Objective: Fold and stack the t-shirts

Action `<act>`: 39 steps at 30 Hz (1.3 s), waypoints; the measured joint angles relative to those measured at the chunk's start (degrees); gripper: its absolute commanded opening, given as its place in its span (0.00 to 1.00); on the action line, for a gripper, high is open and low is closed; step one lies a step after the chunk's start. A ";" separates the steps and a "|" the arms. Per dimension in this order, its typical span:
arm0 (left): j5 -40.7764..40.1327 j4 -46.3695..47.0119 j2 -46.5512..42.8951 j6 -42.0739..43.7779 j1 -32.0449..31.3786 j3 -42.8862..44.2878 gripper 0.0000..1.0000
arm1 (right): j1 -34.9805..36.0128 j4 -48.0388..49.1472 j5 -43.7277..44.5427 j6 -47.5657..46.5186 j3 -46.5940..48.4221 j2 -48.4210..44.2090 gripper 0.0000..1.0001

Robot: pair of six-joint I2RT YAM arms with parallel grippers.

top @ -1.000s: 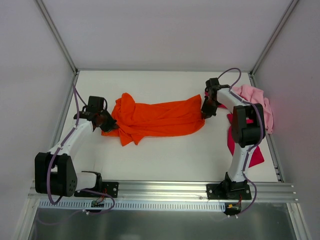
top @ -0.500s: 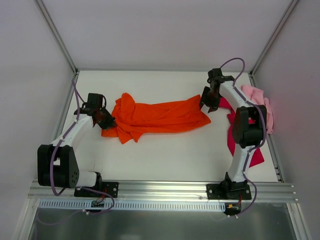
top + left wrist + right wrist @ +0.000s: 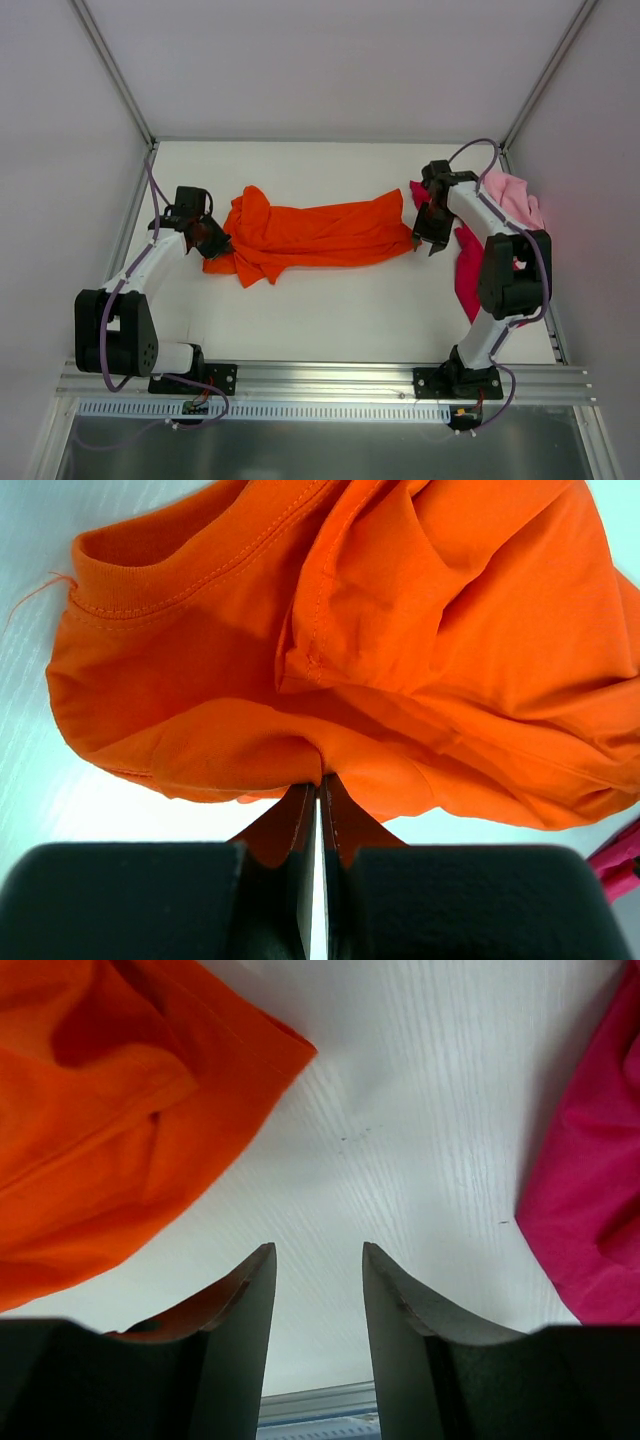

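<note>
The orange t-shirt [image 3: 315,235] is laid lengthwise across the table [image 3: 330,320] between the two tools, apparently so that it can be flattened before any fold is made. An edge of it near the collar is clamped in the left gripper [image 3: 318,788]. The jaws are pressed together, with cloth drawn into a pucker right at their tips. The rest of the shirt is spread ahead of that tool, bunched and creased close to it and smoother farther off. This hold is judged to serve as an anchor: with one end pinned, the other can be pulled taut.

The right gripper [image 3: 318,1252] is held moderately parted and nothing is gripped; only bare table is seen between its fingers. The hem corner of the orange shirt is found ahead and to the left of it, near the fingertips but apart from them. The magenta t-shirt [image 3: 590,1200] is seen ahead and to its right. The pink t-shirt [image 3: 515,195] is heaped on the far side of that tool's arm from the orange shirt, touching the magenta one. Both are evidently parked aside until the orange shirt is dealt with.

The task is judged to be at an early stage: no shirt is folded and nothing is stacked. A fresh grasp on the loose hem would be called for next, and care would be needed that the crumpled collar end is not dragged into more wrinkles.
</note>
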 measured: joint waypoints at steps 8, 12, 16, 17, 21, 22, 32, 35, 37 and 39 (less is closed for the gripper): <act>0.04 0.48 -1.03 0.00 0.00 -1.07 0.00 | 0.22 2.91 0.55 0.50 -5.97 -0.26 0.48; 0.02 0.55 -1.29 0.02 0.00 -1.88 0.00 | 0.22 6.43 0.55 0.76 -5.90 0.98 0.49; 0.02 0.50 -2.16 0.02 0.00 -2.71 0.00 | 0.22 8.70 0.61 1.11 -5.55 3.63 0.48; 0.02 0.50 -2.25 0.02 0.00 -2.73 0.00 | 0.22 9.16 0.61 1.31 -5.42 4.42 0.48; 0.02 0.50 -2.27 0.02 0.00 -2.75 0.00 | 0.22 10.64 0.70 1.75 -5.11 6.86 0.49; 0.02 0.50 -2.27 0.04 0.00 -2.75 0.00 | 0.22 10.99 0.70 1.75 -5.11 7.13 0.49; 0.02 0.46 -2.27 0.90 0.02 -2.75 0.00 | 0.22 11.56 0.81 1.73 -0.48 8.70 0.50; 0.04 0.48 -2.27 0.90 0.35 -2.75 0.00 | 0.22 11.08 1.03 1.70 2.51 8.70 0.50; 0.04 0.48 -2.27 0.90 0.37 -2.75 0.00 | 0.22 10.80 1.16 1.68 4.31 8.70 0.50; 0.07 0.48 -2.27 0.90 0.37 -2.75 0.00 | 0.22 10.80 1.20 1.66 5.29 8.70 0.50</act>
